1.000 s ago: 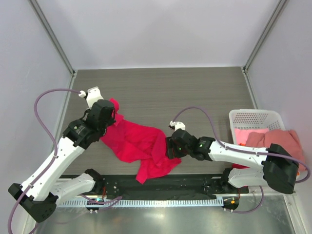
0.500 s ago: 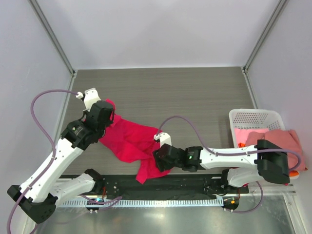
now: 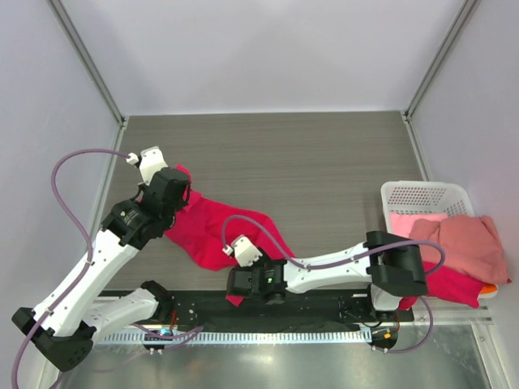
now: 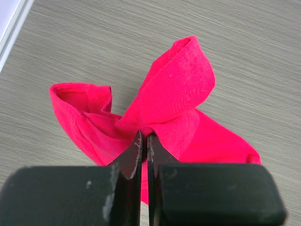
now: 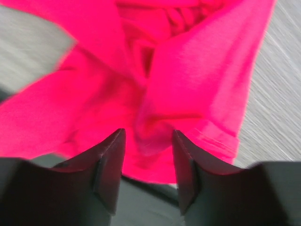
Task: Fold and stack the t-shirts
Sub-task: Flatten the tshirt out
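The right end effector (image 5: pixel 148 135) is half open, its two fingers astride a bunched fold at the near hem of the crimson t-shirt (image 3: pixel 215 235). Whether they already press the cloth I cannot tell. The shirt runs diagonally away from it across the table (image 3: pixel 324 154), long axis pointing far and left. At that far-left end the left end effector (image 4: pixel 144 136) has its fingers shut on a gathered corner. Each arm thus has its own end of the garment, so the next move is likely to be closing the right grip.
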Tool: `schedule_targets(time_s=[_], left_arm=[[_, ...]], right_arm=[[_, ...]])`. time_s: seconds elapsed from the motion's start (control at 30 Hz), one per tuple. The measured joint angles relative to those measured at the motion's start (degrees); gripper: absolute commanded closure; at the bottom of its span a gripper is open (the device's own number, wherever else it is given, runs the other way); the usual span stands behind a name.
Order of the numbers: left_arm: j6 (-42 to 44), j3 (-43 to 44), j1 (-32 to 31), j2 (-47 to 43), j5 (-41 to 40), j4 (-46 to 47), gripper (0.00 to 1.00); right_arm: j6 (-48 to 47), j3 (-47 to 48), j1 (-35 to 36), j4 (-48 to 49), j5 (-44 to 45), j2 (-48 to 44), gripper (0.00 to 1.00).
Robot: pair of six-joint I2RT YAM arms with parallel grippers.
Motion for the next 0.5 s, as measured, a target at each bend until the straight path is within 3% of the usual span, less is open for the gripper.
schedule_targets(time_s=[0.03,0.13,0.17,0.37,0.5], left_arm=[[0.02,0.0,0.0,0.0,0.0,0.0,1.0],[0.0,0.0,0.0,0.0,0.0,0.0,1.0],[0.0,0.0,0.0,0.0,0.0,0.0,1.0],[-0.44,-0.07,0.0,0.81,0.13,0.24,1.0],[-2.14,-1.97,0.04,2.34,1.03,2.19,1.0]], right_arm=[[0.28,0.37,0.0,-1.05,0.96,1.18,0.61],[0.98,0.55,-0.04,-4.17,3.45,3.26,0.94],[1.44,0.55,-0.13,-5.22,4.39,3.3,0.99],[2.05,0.44,-4.98,-7.5,6.62,-1.77,0.99],[-1.6,1.31,-20.02,-6.71,5.09,-11.67,0.99]])
